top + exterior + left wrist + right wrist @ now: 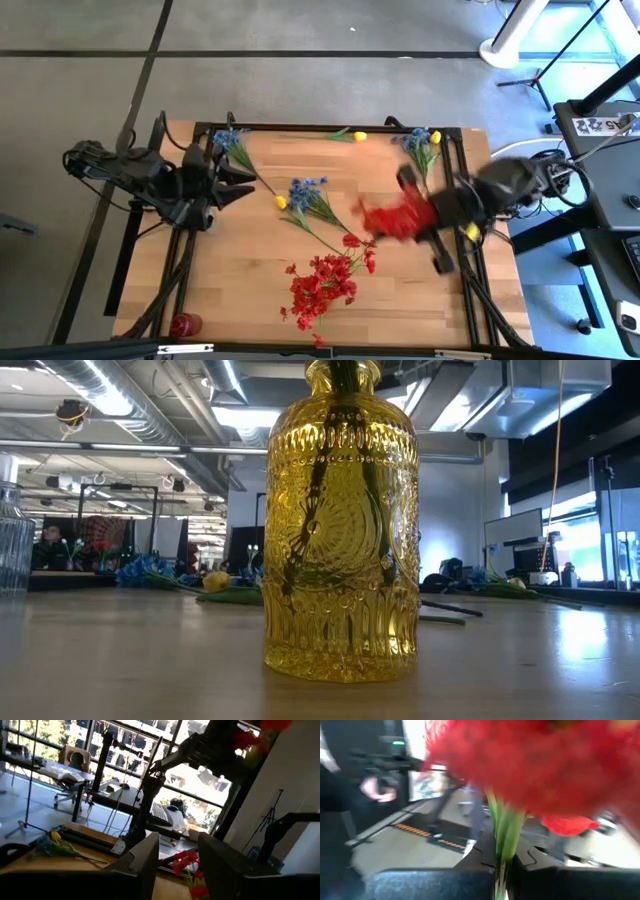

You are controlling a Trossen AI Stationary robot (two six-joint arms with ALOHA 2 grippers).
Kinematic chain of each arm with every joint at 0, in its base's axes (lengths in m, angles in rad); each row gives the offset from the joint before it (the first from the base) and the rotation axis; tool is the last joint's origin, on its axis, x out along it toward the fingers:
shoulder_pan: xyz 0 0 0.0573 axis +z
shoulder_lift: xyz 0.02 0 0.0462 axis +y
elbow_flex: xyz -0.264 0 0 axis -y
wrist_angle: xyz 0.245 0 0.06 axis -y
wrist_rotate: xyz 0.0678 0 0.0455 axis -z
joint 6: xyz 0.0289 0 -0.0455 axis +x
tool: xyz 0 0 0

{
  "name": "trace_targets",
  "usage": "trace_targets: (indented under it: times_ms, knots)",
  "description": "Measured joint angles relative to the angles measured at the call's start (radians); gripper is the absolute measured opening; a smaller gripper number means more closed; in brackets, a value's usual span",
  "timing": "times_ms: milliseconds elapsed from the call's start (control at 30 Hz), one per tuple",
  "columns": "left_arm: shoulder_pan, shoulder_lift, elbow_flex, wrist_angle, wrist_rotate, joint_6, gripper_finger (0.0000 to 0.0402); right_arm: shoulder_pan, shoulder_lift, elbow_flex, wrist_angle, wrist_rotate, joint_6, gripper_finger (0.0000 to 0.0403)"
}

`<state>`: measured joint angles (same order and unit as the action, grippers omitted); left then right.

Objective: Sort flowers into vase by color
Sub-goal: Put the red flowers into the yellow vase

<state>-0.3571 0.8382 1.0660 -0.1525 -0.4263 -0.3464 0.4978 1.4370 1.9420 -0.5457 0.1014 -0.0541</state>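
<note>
a red sprig (392, 218) is held aloft by the right tool (501, 862) over the right side of the tabletop (250, 280), the fingers pinched on its green stems (502, 832) just below the blooms, while the left tool (245, 183) waits open at the left edge. more flowers are spread on the tabletop: red ones (322, 285) near the middle front, blue ones (310, 195) in the centre and others (420, 145) at the far corners, with a yellow glass vase (340, 525) seen in the low view. the sprig is judged light, soft and top-heavy, so it is best held low on the bunched stems, never by the crushable blooms.
</note>
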Motion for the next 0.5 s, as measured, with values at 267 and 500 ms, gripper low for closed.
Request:
trace_targets:
  times_ms: [267, 500]
  knots:
    - [0.000, 0.066, 0.000, 0.071, 0.134, -0.053, 0.0132, 0.142, -0.079, -0.287, 0.229, 0.015, -0.006, 0.0007]
    - [0.001, 0.179, 0.000, 0.134, 0.130, -0.104, 0.0132, 0.234, -0.306, -0.686, 0.563, 0.198, -0.006, 0.0007]
